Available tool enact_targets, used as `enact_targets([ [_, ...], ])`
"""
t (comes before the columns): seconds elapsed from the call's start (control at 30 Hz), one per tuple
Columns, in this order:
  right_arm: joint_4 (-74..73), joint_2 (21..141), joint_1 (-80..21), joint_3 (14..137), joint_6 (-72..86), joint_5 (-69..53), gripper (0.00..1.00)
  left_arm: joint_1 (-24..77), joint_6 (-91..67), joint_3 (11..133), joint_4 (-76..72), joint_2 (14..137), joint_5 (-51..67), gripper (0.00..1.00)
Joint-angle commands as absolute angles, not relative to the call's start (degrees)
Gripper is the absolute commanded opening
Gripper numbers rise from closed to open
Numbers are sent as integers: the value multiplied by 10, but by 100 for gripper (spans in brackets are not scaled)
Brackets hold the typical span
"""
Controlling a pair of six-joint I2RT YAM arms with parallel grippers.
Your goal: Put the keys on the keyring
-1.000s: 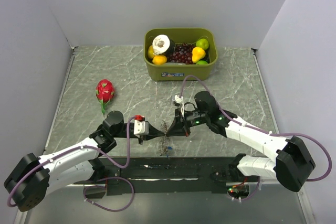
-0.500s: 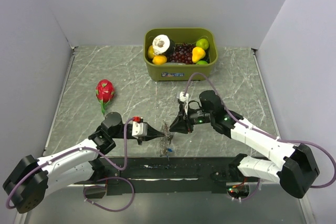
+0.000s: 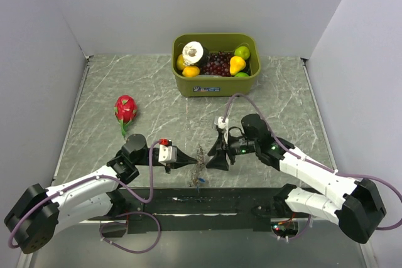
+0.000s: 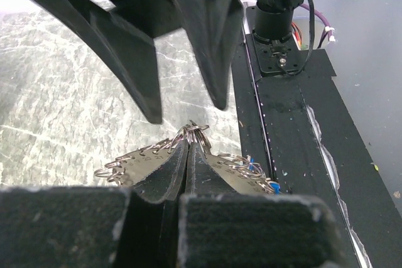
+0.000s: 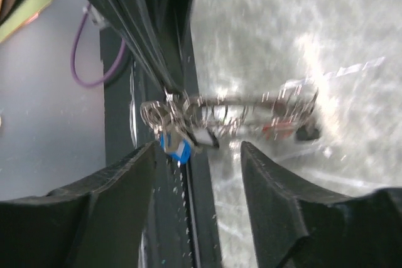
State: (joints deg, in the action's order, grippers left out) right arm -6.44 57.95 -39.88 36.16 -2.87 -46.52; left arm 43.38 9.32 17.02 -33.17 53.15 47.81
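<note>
Far over on the left of the tabletop (image 3: pixel 94 92) lies a red dragon fruit (image 3: pixel 125 109), well apart from everything else. Nearer the front edge, the left arm (image 3: pixel 81 192) reaches in toward the middle. Its left jaws are pressed tight together on the keyring (image 4: pixel 143 158), pinching the thin metal rim, with small wire loops bunched just past the tips. The keyring is held in the air above the front middle of the tabletop, close to the black strip (image 3: pixel 188 202) along the edge. The keys (image 5: pixel 179 149) hang from it; a blue head shows at the end toward the strip, and a reddish one at the other end is too blurred to make out.

Just right of the keyring, the right jaws stand wide apart and grip nothing. Both fingers are to the right of the ring, and the right wrist view shows it beyond their tips. At the back, a green bin (image 3: pixel 239 85) holds grapes, a pear and other fruit. The right arm (image 3: pixel 314 177) stretches back toward the front right corner.
</note>
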Motion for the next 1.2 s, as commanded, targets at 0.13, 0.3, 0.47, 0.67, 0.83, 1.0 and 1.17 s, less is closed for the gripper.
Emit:
enact_targets([
  [0.13,43,544,-397,292,32,-451,83,435,85,171,-401,500,478,1],
  [0.3,98,547,-398,277,54,-474,88,436,83,158,-417,488,490,1],
  [0.47,109,556,-398,284,48,-464,90,436,79,146,-440,477,499,1],
  [0.67,134,579,-398,290,60,-487,87,436,80,144,-443,472,500,1],
  [0.83,179,603,-403,286,79,-524,82,435,80,145,-440,469,497,1],
  [1.0,209,617,-405,285,98,-535,72,435,79,149,-433,475,499,1],
  [1.17,215,624,-405,297,111,-550,45,436,77,148,-432,474,496,1],
])
